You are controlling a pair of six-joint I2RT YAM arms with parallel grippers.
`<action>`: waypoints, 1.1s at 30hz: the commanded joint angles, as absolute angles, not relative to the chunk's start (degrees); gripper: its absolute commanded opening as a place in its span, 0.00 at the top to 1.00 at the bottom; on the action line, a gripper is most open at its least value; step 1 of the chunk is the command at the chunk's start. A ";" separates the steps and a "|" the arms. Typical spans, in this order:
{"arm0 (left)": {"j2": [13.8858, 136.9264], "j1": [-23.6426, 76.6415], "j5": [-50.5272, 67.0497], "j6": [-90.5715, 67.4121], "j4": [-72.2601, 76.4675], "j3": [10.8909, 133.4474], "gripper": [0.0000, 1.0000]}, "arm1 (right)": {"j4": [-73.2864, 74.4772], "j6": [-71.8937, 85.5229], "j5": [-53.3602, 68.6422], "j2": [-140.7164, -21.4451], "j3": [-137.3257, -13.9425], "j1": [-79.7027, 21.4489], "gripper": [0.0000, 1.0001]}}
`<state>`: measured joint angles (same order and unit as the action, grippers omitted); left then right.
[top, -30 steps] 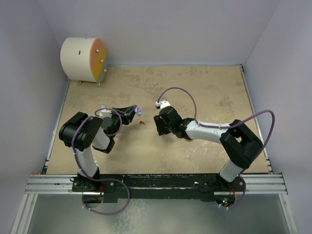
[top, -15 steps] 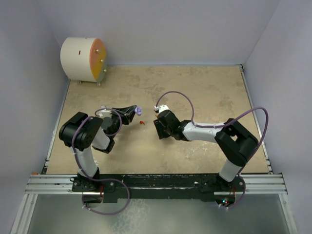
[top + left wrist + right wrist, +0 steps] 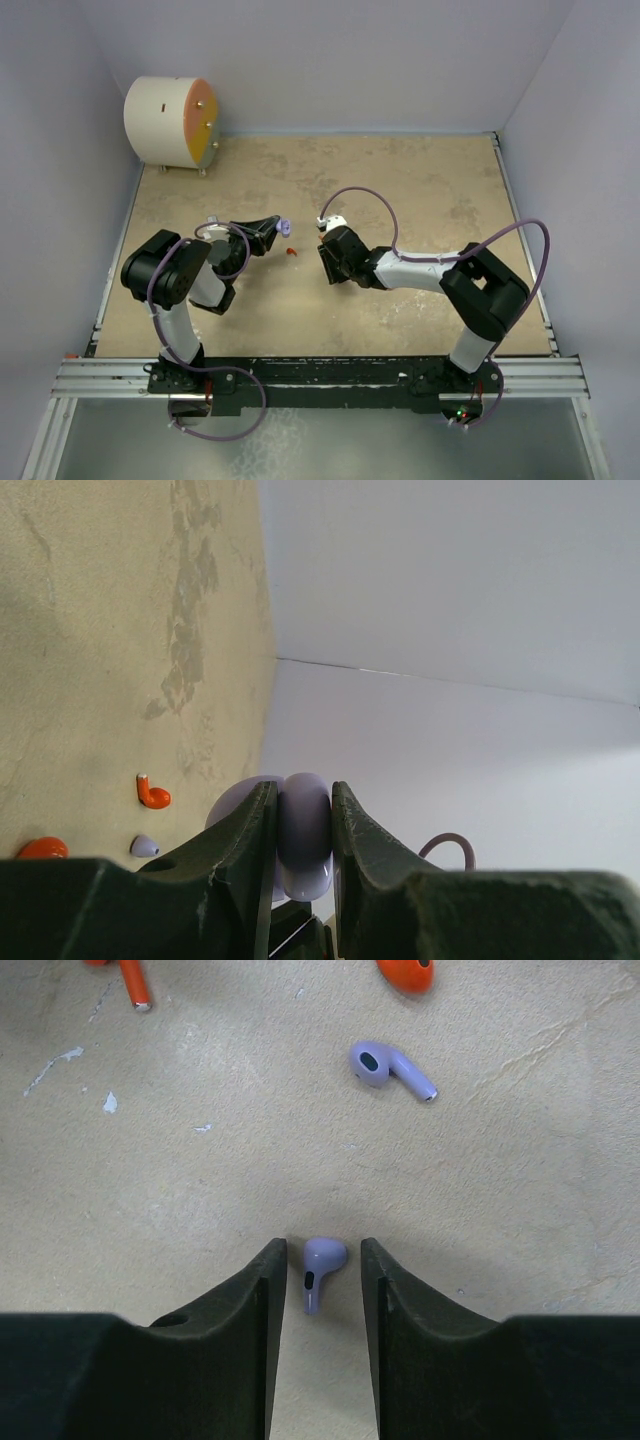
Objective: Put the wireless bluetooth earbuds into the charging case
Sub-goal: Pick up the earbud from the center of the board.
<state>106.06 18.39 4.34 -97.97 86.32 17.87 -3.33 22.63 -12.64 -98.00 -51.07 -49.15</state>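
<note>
Tight in the middle, open towards the far right.

The left gripper (image 3: 281, 227) and the right arm (image 3: 430, 272) face each other mid-table, with only a narrow lane between them, and a red earbud (image 3: 290, 251) lies in that lane. There is no room in the left jaws, which are clamped on a lavender case (image 3: 303, 835). The right gripper (image 3: 323, 1247) straddles a lavender earbud (image 3: 318, 1270) with slim gaps on both sides, though any contact is hard to judge. Ahead of it is bare surface up to a second lavender earbud (image 3: 390, 1068). A drum (image 3: 170, 122) blocks the far-left corner and walls (image 3: 350, 60) close three sides. A broad stretch of table (image 3: 440, 180) stands free at the far right.
</note>
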 commanded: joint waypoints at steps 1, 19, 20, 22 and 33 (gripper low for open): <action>106.05 18.11 4.65 -98.25 98.63 17.42 1.00 | -1.79 23.90 -13.54 -99.12 -50.90 -49.75 0.63; 105.53 18.09 5.07 -98.48 98.61 17.24 1.00 | -3.88 22.95 -13.95 -94.80 -53.97 -49.92 0.92; 105.36 18.04 5.06 -98.46 98.61 17.17 1.00 | -5.10 22.42 -13.30 -94.15 -54.15 -49.87 0.93; 105.10 18.04 5.09 -98.44 98.61 17.12 1.00 | -6.65 21.54 -13.11 -93.18 -54.68 -49.83 0.94; 104.73 18.10 6.58 -99.74 98.58 17.49 1.00 | -18.99 16.77 -12.12 -88.44 -54.04 -48.89 0.99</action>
